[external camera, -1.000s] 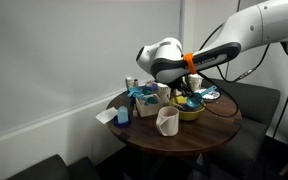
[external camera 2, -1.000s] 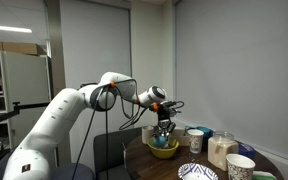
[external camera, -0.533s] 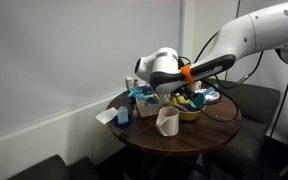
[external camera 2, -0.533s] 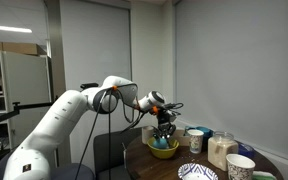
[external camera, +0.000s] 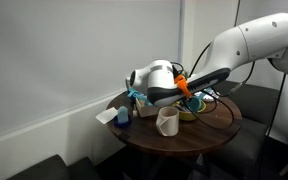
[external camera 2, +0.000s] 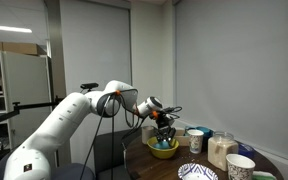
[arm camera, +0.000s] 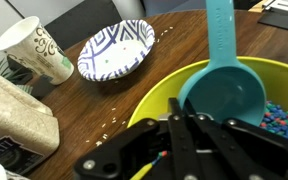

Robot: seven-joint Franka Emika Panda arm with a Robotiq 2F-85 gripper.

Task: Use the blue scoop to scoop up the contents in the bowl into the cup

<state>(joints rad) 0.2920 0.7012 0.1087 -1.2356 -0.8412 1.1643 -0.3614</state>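
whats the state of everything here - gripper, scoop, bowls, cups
yellow bowl: upright, partly filled
contents: loose coloured bits in the bowl's bottom
blue scoop: open side up, looks empty, held in the yellow bowl
gripper: shut, tips at the scoop's near edge, holding it
off-white cup: upright, inside not visible
patterned white bowl: upright, empty
paper cup: upright

Both exterior views are dim, soft and low in detail. The light seems to come from above, and under the table (external camera: 199,132) there is deep shadow. The wrist view is brighter: the blue scoop (arm camera: 224,90) and the bowl (arm camera: 154,105) look sharp, while the gripper (arm camera: 196,125) at the bottom edge is dark but also sharp.
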